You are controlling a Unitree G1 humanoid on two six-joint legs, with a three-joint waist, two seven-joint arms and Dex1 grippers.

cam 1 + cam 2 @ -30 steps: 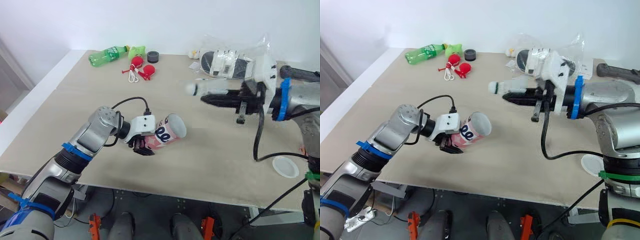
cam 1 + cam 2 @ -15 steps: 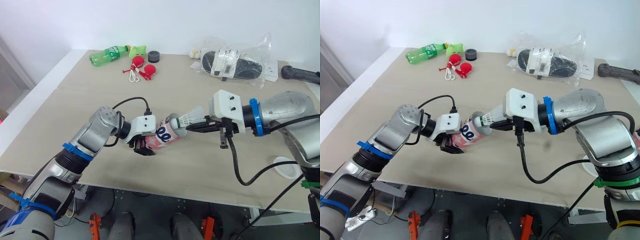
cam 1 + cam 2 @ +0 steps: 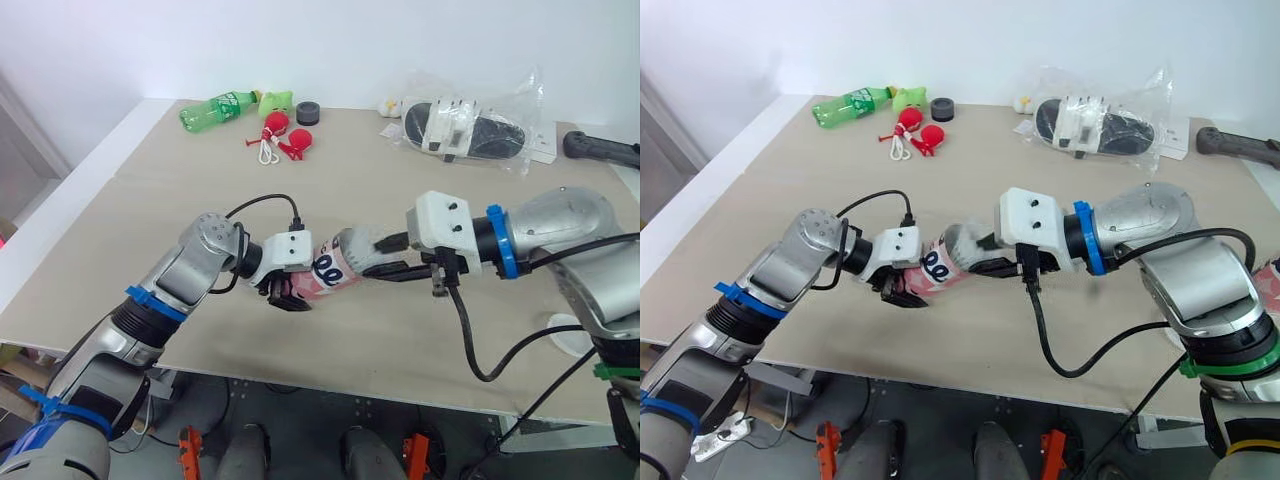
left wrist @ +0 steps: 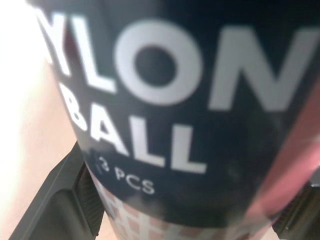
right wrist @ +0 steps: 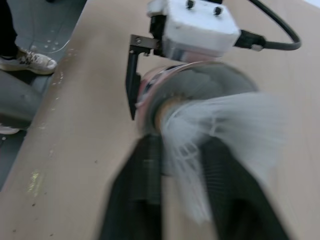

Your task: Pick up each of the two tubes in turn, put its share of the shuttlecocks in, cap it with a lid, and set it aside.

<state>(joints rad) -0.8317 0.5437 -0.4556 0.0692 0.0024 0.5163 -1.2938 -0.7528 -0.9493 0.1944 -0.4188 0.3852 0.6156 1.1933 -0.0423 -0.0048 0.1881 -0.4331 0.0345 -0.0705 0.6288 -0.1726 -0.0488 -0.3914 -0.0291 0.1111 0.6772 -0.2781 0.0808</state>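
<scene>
Here's a broad beige table point(image 3: 150, 190), matte and evenly lit, with no hard glare. Behind it stands a plain white wall point(image 3: 330, 40). Along the table's left edge runs a white ledge point(image 3: 55, 215), and below the near edge, dark grey floor point(image 3: 300, 420).

Two tubes point(image 3: 330, 268), one shuttlecock point(image 5: 220, 120) and one white lid point(image 3: 570, 337) at the near right. Far left: one green bottle point(image 3: 215, 108), two red balls point(image 3: 297, 142), one black ring point(image 3: 306, 112). Far right: one plastic bag point(image 3: 470, 125).
</scene>
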